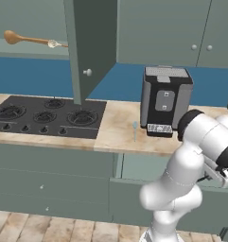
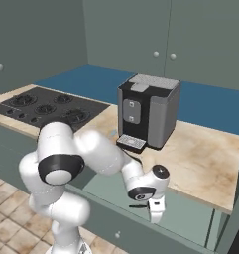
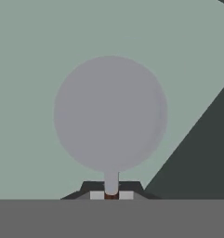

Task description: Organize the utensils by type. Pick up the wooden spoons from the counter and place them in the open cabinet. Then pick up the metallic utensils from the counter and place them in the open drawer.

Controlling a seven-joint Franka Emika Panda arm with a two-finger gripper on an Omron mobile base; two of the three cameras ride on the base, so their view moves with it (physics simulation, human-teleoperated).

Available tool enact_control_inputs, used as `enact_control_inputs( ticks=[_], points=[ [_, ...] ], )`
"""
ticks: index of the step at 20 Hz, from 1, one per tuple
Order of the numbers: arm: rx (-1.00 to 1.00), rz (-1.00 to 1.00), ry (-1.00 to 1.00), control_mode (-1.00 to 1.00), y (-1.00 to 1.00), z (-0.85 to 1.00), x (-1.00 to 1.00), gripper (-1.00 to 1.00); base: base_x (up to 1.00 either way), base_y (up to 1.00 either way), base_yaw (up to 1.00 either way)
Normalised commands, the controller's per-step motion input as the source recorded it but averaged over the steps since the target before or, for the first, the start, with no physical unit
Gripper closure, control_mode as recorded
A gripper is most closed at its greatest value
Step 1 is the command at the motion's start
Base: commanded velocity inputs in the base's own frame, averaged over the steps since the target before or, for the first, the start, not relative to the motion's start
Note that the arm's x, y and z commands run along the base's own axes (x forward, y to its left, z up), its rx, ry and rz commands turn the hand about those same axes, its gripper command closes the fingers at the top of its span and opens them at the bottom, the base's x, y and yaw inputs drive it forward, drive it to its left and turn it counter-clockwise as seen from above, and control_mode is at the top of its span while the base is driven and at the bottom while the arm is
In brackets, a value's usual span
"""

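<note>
The gripper (image 2: pixel 155 212) is closed on the round-headed grey metal utensil (image 3: pixel 110 116), its dark handle sticking out, probably over the grey-green drawer (image 2: pixel 116 191); a black coffee machine (image 2: pixel 148 110) stands behind.

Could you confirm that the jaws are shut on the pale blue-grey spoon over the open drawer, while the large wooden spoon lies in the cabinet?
Not quite: the hand view shows the jaws shut on the round-headed metal utensil. The pale blue-grey spoon lies on the counter. The drawer and the wooden spoon in the cabinet are as you say.
</note>
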Motion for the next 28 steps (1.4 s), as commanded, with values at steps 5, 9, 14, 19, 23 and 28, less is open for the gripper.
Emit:
enact_control_inputs(
  ticks=[5, 9, 14, 19, 23, 28],
  points=[
    [0.0, 0.18, -0.07, -1.0, -0.03, -0.14, 0.02, 1.0, 0.0, 0.0, 0.0],
    [0.0, 0.14, -0.02, -1.0, 0.0, -0.46, -0.37, -1.0, 0.0, 0.0, 0.0],
    [0.0, 0.1, -0.09, -1.0, 0.0, -0.3, -0.28, -1.0, 0.0, 0.0, 0.0],
    [0.02, 0.06, -0.12, -1.0, -0.01, 0.06, -0.57, -1.0, 0.0, 0.0, 0.0],
    [0.03, 0.07, -0.06, -1.0, 0.08, 0.47, -0.84, -1.0, 0.0, 0.0, 0.0],
    [0.0, 0.09, -0.01, -1.0, 0.29, 0.44, -0.67, -1.0, 0.0, 0.0, 0.0]
  ],
)
